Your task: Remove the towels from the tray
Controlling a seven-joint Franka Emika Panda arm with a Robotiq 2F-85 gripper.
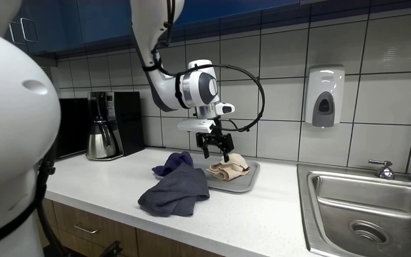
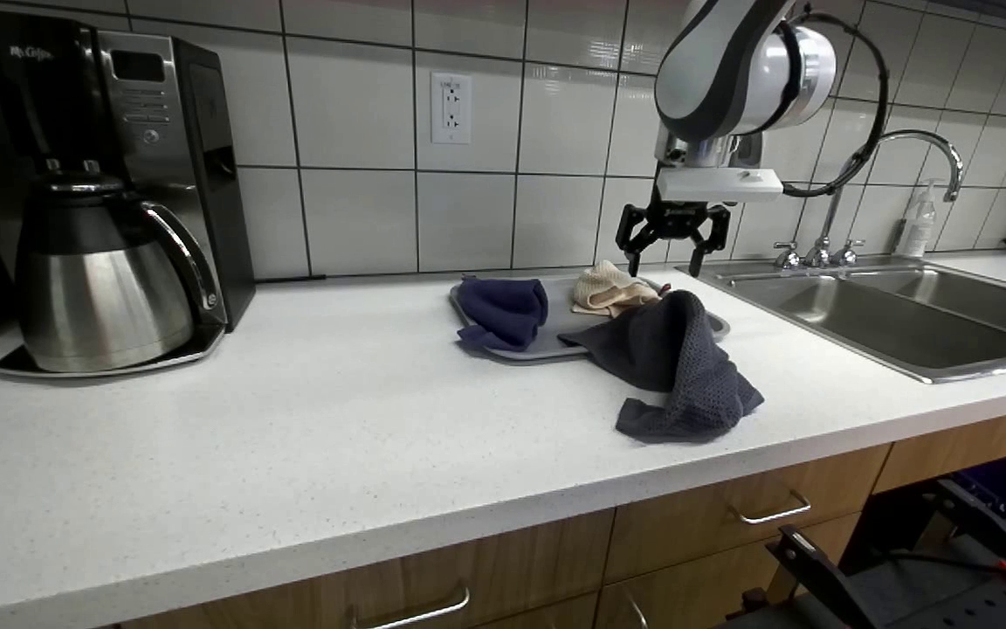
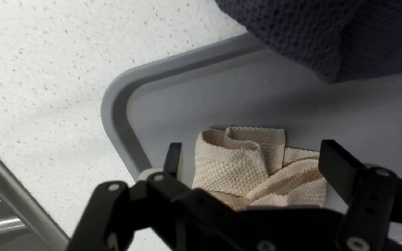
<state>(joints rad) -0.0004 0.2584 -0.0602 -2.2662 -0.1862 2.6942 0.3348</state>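
Observation:
The beige towel [image 3: 229, 167] lies bunched on the grey tray [image 3: 187, 101], near its sink-side end. In the wrist view my gripper [image 3: 251, 157] is open, with a finger on either side of this towel and its lower part hidden behind the gripper body. Both exterior views show the gripper [image 2: 664, 266] pointing down above the beige towel, apart from it in an exterior view [image 1: 216, 157]. A dark navy towel [image 2: 503, 310] rests on the tray's opposite end, one corner over the rim. The larger slate-blue towel [image 1: 177, 191] drapes across the front rim onto the counter.
A steel sink [image 1: 334, 200] is set into the counter beyond one end of the tray. On the far side stands a coffee maker [image 2: 162, 175] with a steel carafe. Behind the tray runs a tiled wall [image 2: 346, 218], with a soap dispenser [image 1: 325, 96] mounted near the sink.

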